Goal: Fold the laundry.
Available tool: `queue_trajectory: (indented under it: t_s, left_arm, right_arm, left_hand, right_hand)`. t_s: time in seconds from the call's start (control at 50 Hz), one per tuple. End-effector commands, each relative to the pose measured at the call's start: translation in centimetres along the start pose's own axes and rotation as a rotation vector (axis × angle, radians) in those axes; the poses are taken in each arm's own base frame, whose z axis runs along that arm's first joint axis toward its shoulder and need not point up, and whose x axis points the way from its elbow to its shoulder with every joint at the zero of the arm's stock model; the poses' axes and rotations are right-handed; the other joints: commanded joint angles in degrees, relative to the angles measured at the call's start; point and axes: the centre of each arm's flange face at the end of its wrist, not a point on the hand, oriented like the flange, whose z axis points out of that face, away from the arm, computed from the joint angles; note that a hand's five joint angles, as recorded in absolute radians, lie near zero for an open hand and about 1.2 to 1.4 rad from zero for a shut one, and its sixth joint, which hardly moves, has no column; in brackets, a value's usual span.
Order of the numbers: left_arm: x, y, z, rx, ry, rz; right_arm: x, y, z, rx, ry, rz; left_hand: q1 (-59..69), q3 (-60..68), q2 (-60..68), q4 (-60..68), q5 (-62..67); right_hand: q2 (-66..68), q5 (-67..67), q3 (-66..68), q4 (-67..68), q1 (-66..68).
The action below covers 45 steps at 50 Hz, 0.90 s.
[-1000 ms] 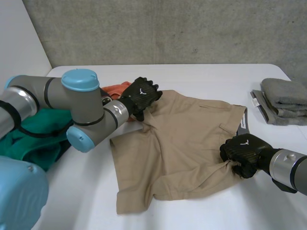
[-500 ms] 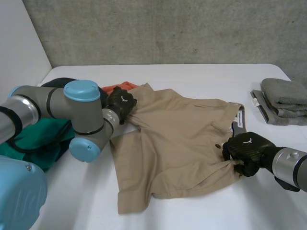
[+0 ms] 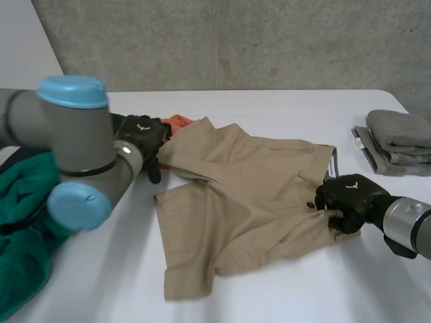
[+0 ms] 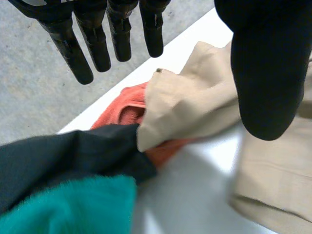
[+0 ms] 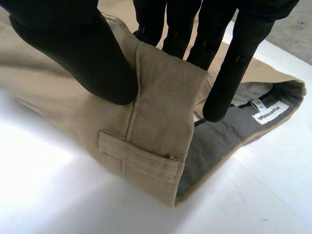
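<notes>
Tan shorts [image 3: 249,195] lie spread across the middle of the white table, waistband to the right. My right hand [image 3: 350,198] is shut on the waistband [image 5: 161,107] near a belt loop, pinching the fold between thumb and fingers. My left hand [image 3: 143,134] hovers just left of the shorts' far left leg corner [image 4: 185,105]. Its fingers [image 4: 97,34] are straight and spread, the thumb apart from them, and nothing is in it.
An orange cloth [image 3: 176,122] lies under the shorts' far left corner, beside a black cloth [image 4: 58,156] and a green cloth [image 3: 23,222] heaped at the table's left. Folded grey towels [image 3: 397,141] are stacked at the right edge. A concrete wall stands behind the table.
My left hand has let go of the shorts' far left leg corner and drawn back to the left. The right hand has kept its grip on the waistband and shifted slightly.
</notes>
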Motion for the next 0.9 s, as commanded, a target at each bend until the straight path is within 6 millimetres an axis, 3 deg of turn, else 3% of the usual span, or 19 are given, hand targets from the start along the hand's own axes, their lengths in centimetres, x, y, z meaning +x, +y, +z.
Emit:
queue_trajectory:
  t_s: [0.02,0.04,0.12,0.2,0.5,0.56,0.64,0.7,0.8,0.9]
  left_arm:
    - [1.7,3.0,-8.3,-0.108,0.139,-0.076]
    - [2.6,4.1,-9.8,-0.133,0.185,-0.090]
    - [4.5,6.7,-12.2,-0.192,0.260,-0.114]
    - [5.6,8.2,-13.1,-0.217,0.278,-0.120]
    - [8.1,9.7,-12.9,-0.205,0.287,-0.063]
    - [8.4,10.0,-12.7,-0.195,0.278,-0.050]
    - [8.5,10.0,-12.4,-0.166,0.254,-0.023]
    - [8.3,9.8,-12.6,-0.154,0.230,-0.008]
    - [7.9,8.8,-14.6,-0.126,0.235,0.009]
    - [7.2,9.0,-18.3,-0.193,0.292,0.100]
  right_arm:
    - [0.6,-0.1,0.8,0.035,0.019,0.075]
    - [0.7,-0.2,0.9,0.041,0.024,0.083]
    - [0.6,-0.2,1.0,0.041,0.021,0.091]
    - [0.2,-0.2,0.9,0.041,0.012,0.091]
    - [0.1,-0.4,0.4,0.052,0.022,0.102]
    - [0.2,-0.5,0.3,0.056,0.023,0.103]
    - [0.2,-0.6,0.2,0.058,0.028,0.102]
    - [0.0,-0.7,-0.2,0.054,0.030,0.092]
    - [-1.3,-1.1,-2.0,0.005,0.000,-0.008]
    - [-2.3,1.3,-6.3,-0.265,-0.098,-0.286]
  left_hand:
    - [4.9,4.9,5.0,5.4,5.9]
    - [5.9,5.9,6.0,6.4,6.9]
    - [6.8,6.8,6.9,7.2,7.7]
    - [7.6,7.6,7.7,8.0,8.6]
    - [14.7,14.7,14.8,15.1,15.6]
    - [22.6,22.6,22.7,23.0,23.5]
    - [62.5,62.5,62.6,62.9,63.5]
    - [62.6,62.6,62.7,63.0,63.6]
    - [62.6,62.6,62.7,63.0,63.6]
    - [62.6,62.6,62.7,63.0,63.6]
  right_hand:
    - [12.6,11.3,11.8,11.2,15.9]
    - [12.6,11.3,11.8,11.2,15.9]
    - [12.6,11.3,11.8,11.2,15.9]
    - [12.6,11.3,11.8,11.2,15.9]
    - [12.6,11.3,11.8,11.2,15.9]
    - [12.6,11.3,11.8,11.2,15.9]
    - [12.6,11.3,11.8,11.2,15.9]
    - [12.6,11.3,11.8,11.2,15.9]
    - [12.6,11.3,11.8,11.2,15.9]
    - [12.6,11.3,11.8,11.2,15.9]
